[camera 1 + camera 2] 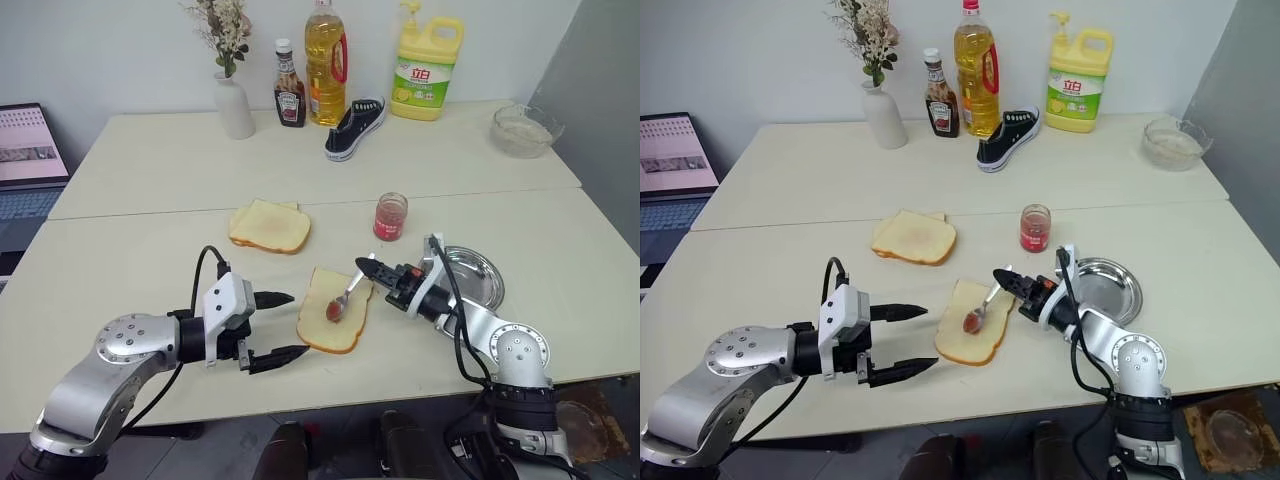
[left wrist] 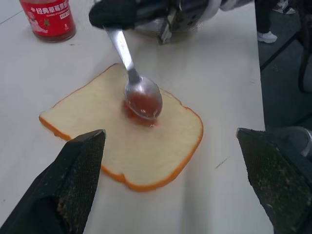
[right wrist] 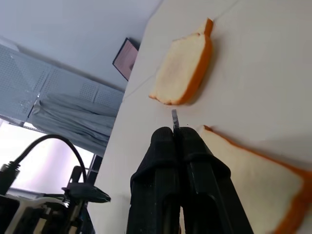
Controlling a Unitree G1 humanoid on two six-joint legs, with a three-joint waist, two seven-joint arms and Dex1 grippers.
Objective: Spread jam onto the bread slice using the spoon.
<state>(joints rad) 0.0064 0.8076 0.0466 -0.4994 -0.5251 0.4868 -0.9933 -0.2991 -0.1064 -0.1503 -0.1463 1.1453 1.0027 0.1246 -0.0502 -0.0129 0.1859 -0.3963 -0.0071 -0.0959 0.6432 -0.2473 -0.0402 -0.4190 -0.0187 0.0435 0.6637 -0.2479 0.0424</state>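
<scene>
We note the bread slice (image 1: 335,310) lying flat on the pale table (image 1: 150,260), near the front edge and between the two grippers. It is a pale squarish slice with an orange-brown crust and a small glossy red smear of jam (image 2: 141,109) at its middle. The spoon (image 1: 348,296) rests bowl-down on that smear, the bowl itself coated red, its thin handle rising toward the right gripper (image 1: 368,268).

The right gripper has its two black fingers pressed together on the handle's end; in its wrist view a sliver of metal pokes out between the closed tips. The left gripper (image 1: 280,325) is spread wide and holds nothing, hovering just beside the slice's left edge, one finger (image 2: 73,180) on either side of the slice's near corner as seen from its wrist camera; neither tip grazes the table.

The jam jar (image 1: 390,216) stands upright behind the slice, apart from it, and a round steel dish (image 1: 480,272) lies just right of the right gripper. A pile of plain slices (image 1: 270,226) sits behind and to the left. The table's front edge runs close below the slice; open tabletop stretches to the left of the slice and between it and the pile. Bottles, a vase, a shoe and a glass bowl stand well back
</scene>
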